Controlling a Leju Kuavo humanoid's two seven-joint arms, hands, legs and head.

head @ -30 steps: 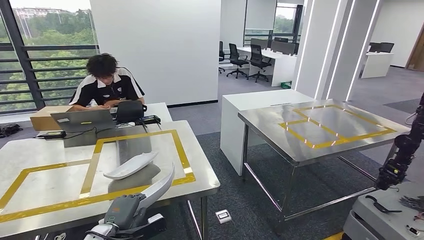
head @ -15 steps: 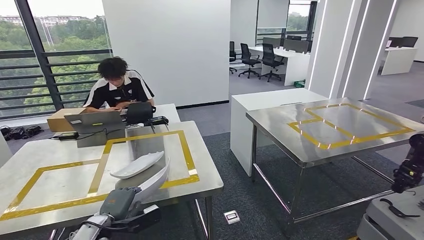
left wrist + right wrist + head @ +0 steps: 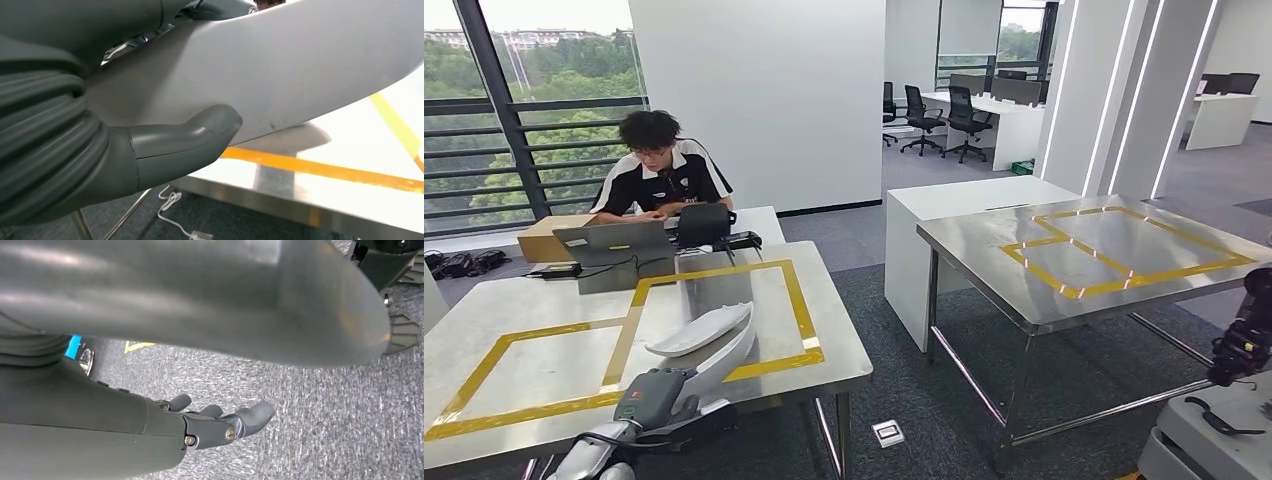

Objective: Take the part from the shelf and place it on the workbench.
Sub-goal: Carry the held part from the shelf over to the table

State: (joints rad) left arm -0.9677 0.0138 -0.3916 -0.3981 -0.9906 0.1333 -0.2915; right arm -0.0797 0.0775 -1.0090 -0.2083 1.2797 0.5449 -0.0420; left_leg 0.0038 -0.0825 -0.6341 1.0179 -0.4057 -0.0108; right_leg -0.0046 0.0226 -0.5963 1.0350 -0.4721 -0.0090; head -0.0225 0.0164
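- Your left hand (image 3: 659, 398) grips the part (image 3: 729, 362), a long curved white shell; in the left wrist view the thumb (image 3: 200, 131) presses flat on its pale face (image 3: 280, 70), with the darker fingers on its far side
- The part is held at the near edge of the workbench (image 3: 524, 370), its outer end reaching over the yellow tape frame (image 3: 796, 300), and it appears not yet set down
- A second white part (image 3: 699, 330) already lies inside that frame, just beyond the held one; bring yours down beside it, not on top, and leave a gap between the two
- Lower the far end first so the curve settles gently, then let the near end follow; a shell like this will likely rock on its curved side
- Keep the hold firm until the part bears on steel; the thumb contact looks shallow, so I judge a slip possible if you tilt sharply
- Your right hand (image 3: 225, 422) hangs over the carpet, holding nothing, fingers loosely curled and apart; leave it there
- A person (image 3: 659, 170) works at a laptop (image 3: 609, 240) at the far end; keep your reach short
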